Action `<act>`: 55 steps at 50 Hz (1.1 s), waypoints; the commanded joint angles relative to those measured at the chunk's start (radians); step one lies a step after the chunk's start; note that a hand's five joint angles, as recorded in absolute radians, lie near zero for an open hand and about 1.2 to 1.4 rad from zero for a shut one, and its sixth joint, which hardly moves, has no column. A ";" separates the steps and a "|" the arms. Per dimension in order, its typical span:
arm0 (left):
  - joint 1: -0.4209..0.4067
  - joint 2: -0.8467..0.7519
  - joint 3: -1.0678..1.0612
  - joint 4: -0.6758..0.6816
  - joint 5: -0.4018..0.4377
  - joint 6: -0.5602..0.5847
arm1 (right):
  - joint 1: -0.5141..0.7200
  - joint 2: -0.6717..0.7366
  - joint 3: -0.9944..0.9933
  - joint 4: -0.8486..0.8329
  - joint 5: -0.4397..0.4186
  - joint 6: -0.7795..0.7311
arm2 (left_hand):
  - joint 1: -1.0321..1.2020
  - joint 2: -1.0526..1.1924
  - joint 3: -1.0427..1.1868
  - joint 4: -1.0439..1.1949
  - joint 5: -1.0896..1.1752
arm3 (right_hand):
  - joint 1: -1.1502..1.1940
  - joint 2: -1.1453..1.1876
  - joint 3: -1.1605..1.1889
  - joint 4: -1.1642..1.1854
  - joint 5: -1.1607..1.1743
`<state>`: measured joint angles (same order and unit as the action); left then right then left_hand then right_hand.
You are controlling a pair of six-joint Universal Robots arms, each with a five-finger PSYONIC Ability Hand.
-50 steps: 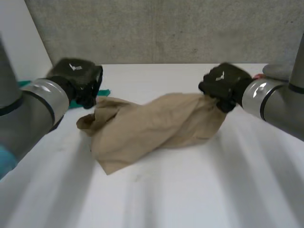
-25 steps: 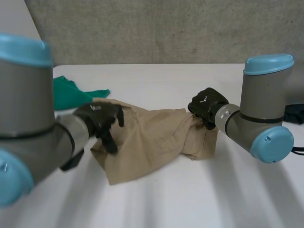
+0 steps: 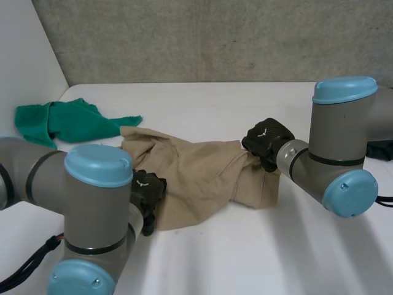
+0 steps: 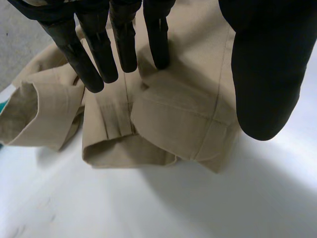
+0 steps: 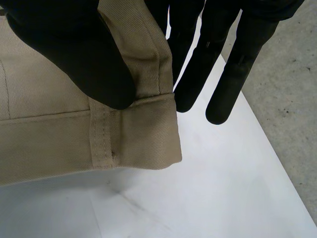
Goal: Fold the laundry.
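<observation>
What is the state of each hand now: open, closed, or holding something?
Left hand: open, fingers straight over the beige garment.
Right hand: shut on the beige garment, its hem pinched between thumb and fingers.

No readable text; the right hand (image 3: 268, 140) bears perhaps a small logo.

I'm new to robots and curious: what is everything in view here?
Tan garment: one, beige, crumpled mid-table.
Green cloth: one, green, table's far left.
Table: one, white, under both.
Wall: one, grey, behind the table.
Left arm: one, grey with light-blue caps, near left.
Right arm: one, same colours, right.
Left hand: one, black, fingers straight over the garment's near-left end.
Right hand: one, black, pinching the garment's right end.
</observation>
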<state>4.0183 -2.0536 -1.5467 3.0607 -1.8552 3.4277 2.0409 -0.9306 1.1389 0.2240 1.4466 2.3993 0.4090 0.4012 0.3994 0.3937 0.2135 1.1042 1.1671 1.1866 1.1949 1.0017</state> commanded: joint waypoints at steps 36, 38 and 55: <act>0.186 0.005 0.228 -0.172 0.186 0.249 | -0.047 -0.122 0.142 0.218 -0.042 -0.381 | 0.987 0.995 0.997 1.003 1.008 | 0.292 0.229 0.210 0.201 0.220; 0.197 -0.029 0.310 -0.194 0.174 0.252 | -0.028 -0.096 0.102 0.178 -0.031 -0.368 | 0.987 0.995 0.997 1.003 1.008 | 0.292 0.229 0.210 0.201 0.220; 0.311 0.010 1.011 0.434 0.202 0.122 | -0.024 -0.086 -0.346 -0.808 0.078 -0.065 | 0.987 0.995 0.997 1.003 1.008 | 0.292 0.229 0.210 0.201 0.220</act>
<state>4.3042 -2.0862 -0.5681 3.1915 -1.6933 3.6343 2.0311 -0.9559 0.7289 -0.2211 1.5809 2.2397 1.1254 1.1882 1.1890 1.1978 0.9795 1.1042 1.1671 1.1874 1.1962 1.0018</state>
